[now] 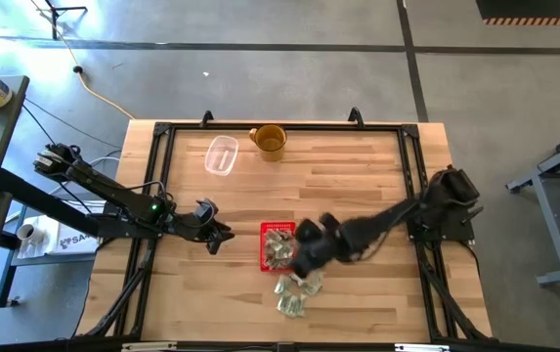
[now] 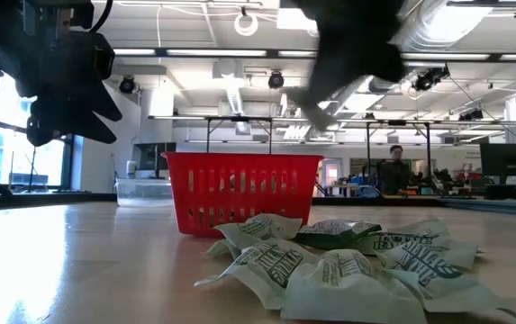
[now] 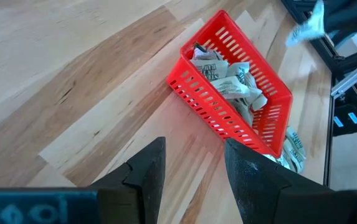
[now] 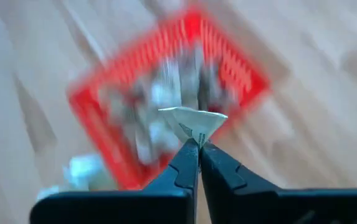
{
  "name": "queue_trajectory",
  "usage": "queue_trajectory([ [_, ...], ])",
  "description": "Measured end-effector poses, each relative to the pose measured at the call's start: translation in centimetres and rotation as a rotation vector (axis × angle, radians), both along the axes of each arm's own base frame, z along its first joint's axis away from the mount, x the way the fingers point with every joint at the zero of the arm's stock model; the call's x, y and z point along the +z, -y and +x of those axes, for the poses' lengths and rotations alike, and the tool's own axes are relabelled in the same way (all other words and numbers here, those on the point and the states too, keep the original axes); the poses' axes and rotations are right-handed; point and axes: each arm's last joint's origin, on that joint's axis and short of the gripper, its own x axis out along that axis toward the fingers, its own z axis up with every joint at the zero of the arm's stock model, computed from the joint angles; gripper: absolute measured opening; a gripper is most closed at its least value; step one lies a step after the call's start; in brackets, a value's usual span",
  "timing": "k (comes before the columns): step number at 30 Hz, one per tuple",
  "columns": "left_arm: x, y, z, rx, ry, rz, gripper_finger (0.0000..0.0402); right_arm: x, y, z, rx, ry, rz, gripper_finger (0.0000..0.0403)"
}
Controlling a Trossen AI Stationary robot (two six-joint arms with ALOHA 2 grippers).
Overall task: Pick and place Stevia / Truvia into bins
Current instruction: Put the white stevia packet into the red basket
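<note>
The red basket sits mid-table with several pale green and white packets inside. A loose pile of packets lies on the wood toward the near edge, seen close in the low view. My right gripper hangs above the basket's near right part, shut on one packet. My left gripper waits open over bare wood left of the basket. My right gripper pinches one packet between its two fingertips, coming from above and pointing down. The fingers grip its lower edge; the rest stands bent beyond the tips. The packet is lifted clear, above the basket.
A clear plastic container and a yellow-brown mug stand near the far edge. A black frame rail runs around the table. Bare wood lies left of the basket and across the far half. A person stands in the room beyond.
</note>
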Motion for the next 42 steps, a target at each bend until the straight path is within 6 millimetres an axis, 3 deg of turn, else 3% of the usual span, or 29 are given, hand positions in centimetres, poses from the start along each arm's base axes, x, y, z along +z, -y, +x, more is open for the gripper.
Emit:
queue_trajectory([
  [3,0.0,0.0,0.0,0.000,0.000,0.000,0.0198,0.3,2.2,2.1,0.086,0.082,0.074,0.0006],
  [7,0.0,0.0,0.0,0.000,-0.001,0.000,0.0198,-1.5,3.5,3.8,0.168,0.074,0.210,0.0009],
  [14,0.0,0.0,0.0,-0.001,-0.002,0.000,0.0198,-4.3,2.2,5.6,0.302,0.096,0.294,0.0032],
  [22,0.0,0.0,0.0,-0.008,-0.005,-0.005,0.0198,-5.1,1.0,5.8,0.291,0.095,0.283,0.0037],
  [27,0.0,0.1,0.0,-0.014,-0.006,-0.012,0.0198,-3.8,0.6,5.7,0.209,0.049,0.092,0.0043],
  [36,0.0,0.0,0.0,-0.014,-0.007,-0.012,0.0198,-3.7,3.4,5.9,0.225,-0.045,0.075,0.0033],
  [42,0.0,0.0,0.0,-0.014,-0.009,-0.010,0.0198,-5.2,4.5,6.4,0.249,-0.092,0.110,0.0026],
])
